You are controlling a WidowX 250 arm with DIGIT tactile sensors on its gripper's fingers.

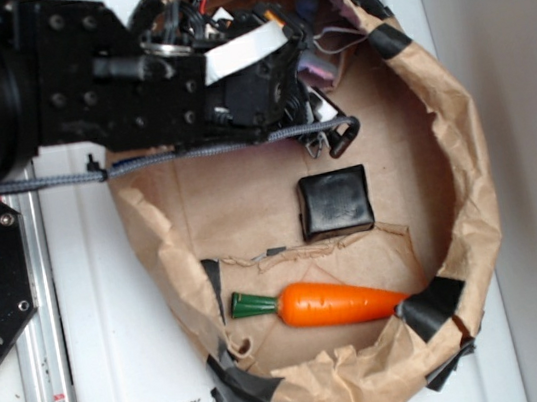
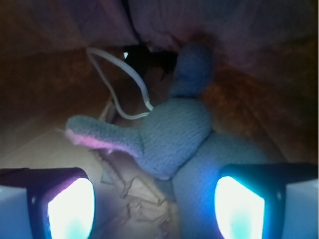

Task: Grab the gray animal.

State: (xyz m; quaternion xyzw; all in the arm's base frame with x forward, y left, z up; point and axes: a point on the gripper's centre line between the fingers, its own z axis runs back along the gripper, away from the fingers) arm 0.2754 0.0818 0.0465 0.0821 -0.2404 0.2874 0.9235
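The gray animal is a soft plush mouse that fills the middle of the wrist view. Its pink-lined ear sticks out to the left and its white cord tail loops behind it. My gripper is open just in front of it. The left finger is over bare paper, and the right finger is beside the mouse's body. In the exterior view my gripper reaches into the top of the paper basin, and the arm hides most of the mouse.
A glossy black cube sits on the paper floor just below my gripper. An orange carrot with a green top lies near the basin's front wall. Crumpled brown paper walls with black tape surround everything. A grey cable runs along the arm.
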